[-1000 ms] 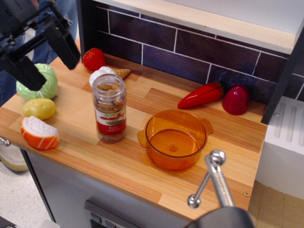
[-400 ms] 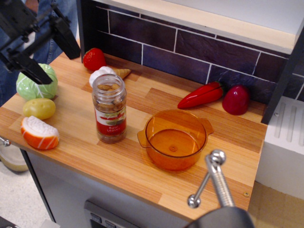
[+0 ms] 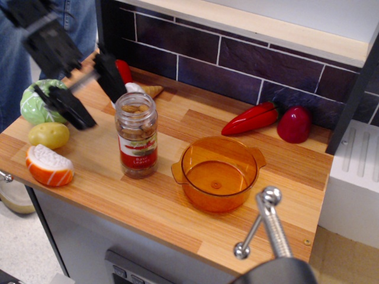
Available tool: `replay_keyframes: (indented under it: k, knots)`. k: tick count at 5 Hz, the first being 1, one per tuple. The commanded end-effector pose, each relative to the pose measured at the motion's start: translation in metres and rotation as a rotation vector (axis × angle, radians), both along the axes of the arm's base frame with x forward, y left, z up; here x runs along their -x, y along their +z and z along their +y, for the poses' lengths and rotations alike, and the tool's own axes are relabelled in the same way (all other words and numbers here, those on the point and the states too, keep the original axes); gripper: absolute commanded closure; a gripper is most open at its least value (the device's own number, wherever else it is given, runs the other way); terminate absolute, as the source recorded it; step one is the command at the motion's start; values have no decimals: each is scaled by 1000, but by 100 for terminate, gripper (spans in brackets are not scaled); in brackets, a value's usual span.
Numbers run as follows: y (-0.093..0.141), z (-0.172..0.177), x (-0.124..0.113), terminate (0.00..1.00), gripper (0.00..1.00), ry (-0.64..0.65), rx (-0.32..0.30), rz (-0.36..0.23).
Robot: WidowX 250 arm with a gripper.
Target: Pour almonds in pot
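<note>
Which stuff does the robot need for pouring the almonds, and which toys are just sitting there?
Needed: almonds in the jar, pot, gripper.

Just sitting: long red pepper, round red pepper, cabbage, potato, orange slice, garlic, strawberry.

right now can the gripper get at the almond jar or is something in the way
Probably yes. The gripper, jaws open, sits just left of the almonds jar, with nothing between them. The jar stands upright with bare counter around it; the pot is well clear on its other side.
</note>
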State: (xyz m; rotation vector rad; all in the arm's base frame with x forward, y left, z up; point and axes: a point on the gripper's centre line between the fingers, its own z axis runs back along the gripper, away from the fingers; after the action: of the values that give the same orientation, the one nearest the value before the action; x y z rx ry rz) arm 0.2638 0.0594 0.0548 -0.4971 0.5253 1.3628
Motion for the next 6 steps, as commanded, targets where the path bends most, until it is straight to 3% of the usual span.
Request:
replay_keyframes:
  k: [1, 3, 4, 5, 6]
  knots:
    - [-14, -26, 3, 0, 0, -28, 23, 4]
    - [-22, -49, 13, 0, 0, -127, 129, 51]
    - [-15, -55, 2, 0, 0, -176, 207, 61]
    - [-13, -62, 2, 0, 100, -211, 120, 20]
    - [2, -57, -2, 0, 100, -189, -44, -34]
